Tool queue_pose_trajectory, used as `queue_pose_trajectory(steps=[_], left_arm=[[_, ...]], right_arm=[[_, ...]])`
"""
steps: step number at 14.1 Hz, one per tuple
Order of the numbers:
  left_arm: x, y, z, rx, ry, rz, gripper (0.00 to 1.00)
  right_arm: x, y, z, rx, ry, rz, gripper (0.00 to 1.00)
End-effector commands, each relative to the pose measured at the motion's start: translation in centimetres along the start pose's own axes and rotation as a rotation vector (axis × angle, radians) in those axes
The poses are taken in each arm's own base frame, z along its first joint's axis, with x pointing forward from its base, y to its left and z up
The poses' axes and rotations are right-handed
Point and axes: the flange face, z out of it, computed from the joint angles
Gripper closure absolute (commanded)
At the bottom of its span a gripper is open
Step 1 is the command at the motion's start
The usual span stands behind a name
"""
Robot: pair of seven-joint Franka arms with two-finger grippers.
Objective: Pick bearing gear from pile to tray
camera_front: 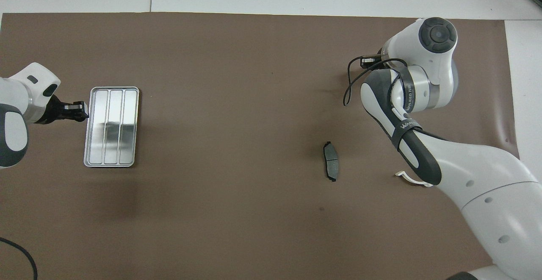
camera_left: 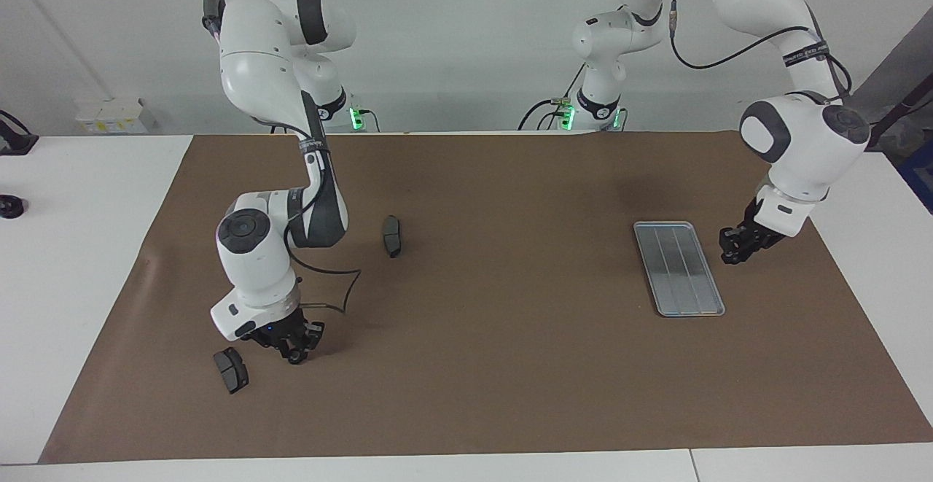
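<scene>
In the facing view, the right end effector point(camera_left: 295, 353) hangs low over the brown mat point(camera_left: 510, 380) toward the right arm's end of the worktop point(camera_left: 80, 263). A small black round gear point(camera_left: 294, 356) shows at its tip. Whether it is clenched on that gear or released cannot be told. Just beside it on the mat lies a dark grey brake pad point(camera_left: 230, 370). A second brake pad point(camera_left: 392, 235) lies nearer to the robots, well apart from the first. The silver tray point(camera_left: 679, 268) lies flat on the mat toward the left arm's end. The left end effector point(camera_left: 733, 251) hangs over the mat just beside the tray, toward that same end. Its state cannot be told either.

In the overhead view, the tray point(camera_front: 111, 126) shows three lengthwise grooved bands. The left end effector point(camera_front: 79, 111) sits at the tray's long edge, apart from its floor. The right end effector point(camera_front: 366, 61) is mostly hidden under the right arm's wrist. The second brake pad point(camera_front: 330, 161) lies on open mat. A white half-ring bracket point(camera_front: 413, 180) pokes out from under the right arm, toward the right arm's end from this pad.
</scene>
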Motion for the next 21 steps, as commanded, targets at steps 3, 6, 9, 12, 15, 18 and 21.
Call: queue_pose_trajectory(steps=[3,6,9,12,15,18,21], left_arm=[[-3.5,2.9,0.8,-0.003,0.004,-0.026,1.00],[-6.3,5.4,4.5,-0.005,0.038,-0.032,0.88],[-6.1,5.2,4.9,-0.005,0.047,-0.023,0.00],[-4.6,5.4,2.7,-0.005,0.032,-0.021,0.00],[-0.3,5.0,-4.7,-0.006,0.026,0.051,0.00],[0.7,5.1,-7.9,0.005,0.034,0.093,0.00],[1.5,7.2,-10.2,0.046,0.029,0.151,0.00]], right_arm=[[-0.9,-15.0,-4.9,0.096,0.125,-0.186,0.91],[-3.6,-23.9,-7.0,0.171,0.215,-0.186,0.91],[-6.4,-30.1,-8.9,0.260,0.280,-0.126,0.91],[-9.8,-35.6,-10.4,0.326,0.293,-0.130,0.91],[-12.7,-39.9,-9.0,0.403,0.345,-0.143,0.89],[-13.6,-40.5,-8.4,0.388,0.318,-0.155,0.73],[-15.6,-42.2,-8.6,0.399,0.289,-0.126,0.31]])
